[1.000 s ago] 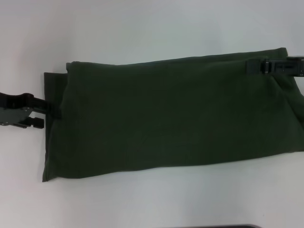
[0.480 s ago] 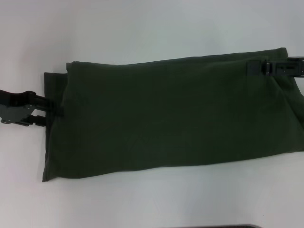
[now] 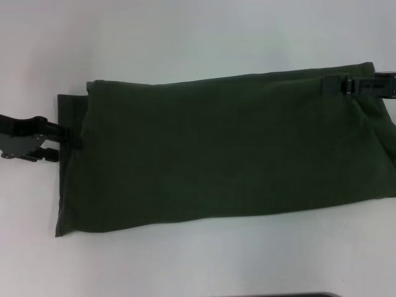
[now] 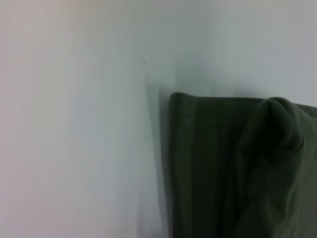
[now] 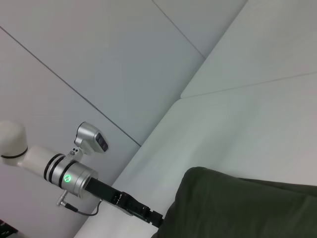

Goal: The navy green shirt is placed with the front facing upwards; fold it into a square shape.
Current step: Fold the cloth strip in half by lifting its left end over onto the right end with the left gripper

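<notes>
Across the middle of a white counter (image 3: 198, 37) lies the navy green shirt (image 3: 223, 154), already folded into a long band running from one side of the head view to the other, its plain surface up. At the band's left end, the left claw (image 3: 69, 147) reaches in from the side, its fingers set well apart at the cloth edge; whether they truly pinch the fabric cannot be told. At the far right corner, the right claw (image 3: 331, 85) lies over the upper edge, and its grip state cannot be told either. The left wrist view shows the layered end with a small bunched hump. To do this step well, each claw should probably catch every layer at its end, lift only slightly, and carry one end squarely over the other so edges line up without dragging.
</notes>
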Motion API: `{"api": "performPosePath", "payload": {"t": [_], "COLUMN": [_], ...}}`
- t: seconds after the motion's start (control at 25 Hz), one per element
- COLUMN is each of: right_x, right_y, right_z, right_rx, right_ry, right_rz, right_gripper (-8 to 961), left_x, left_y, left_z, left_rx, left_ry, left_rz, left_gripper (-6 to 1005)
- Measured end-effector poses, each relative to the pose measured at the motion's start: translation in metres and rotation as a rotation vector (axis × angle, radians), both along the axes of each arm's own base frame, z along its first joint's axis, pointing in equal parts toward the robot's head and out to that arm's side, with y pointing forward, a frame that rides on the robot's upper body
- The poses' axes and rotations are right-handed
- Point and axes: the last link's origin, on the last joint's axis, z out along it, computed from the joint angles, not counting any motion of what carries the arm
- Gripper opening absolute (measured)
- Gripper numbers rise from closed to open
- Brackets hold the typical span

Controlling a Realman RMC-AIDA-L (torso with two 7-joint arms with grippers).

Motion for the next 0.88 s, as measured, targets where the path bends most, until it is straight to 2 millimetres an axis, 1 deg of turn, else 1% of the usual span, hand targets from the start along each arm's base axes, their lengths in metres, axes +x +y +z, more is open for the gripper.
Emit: {"api": "performPosePath", "payload": {"t": [0.88], "right_x": [0.0020], "right_y": [-0.0005], "right_z": [0.0024], "right_rx": [0.008], "right_ry": [0.002], "right_rz": [-0.009], "right_gripper": [611], "left_x": [-0.0042], "left_y": [0.0005], "left_z": [-0.0007], "left_rx": [-0.001], "left_ry": [0.020], "left_rz": [0.050], "left_gripper": [667]}}
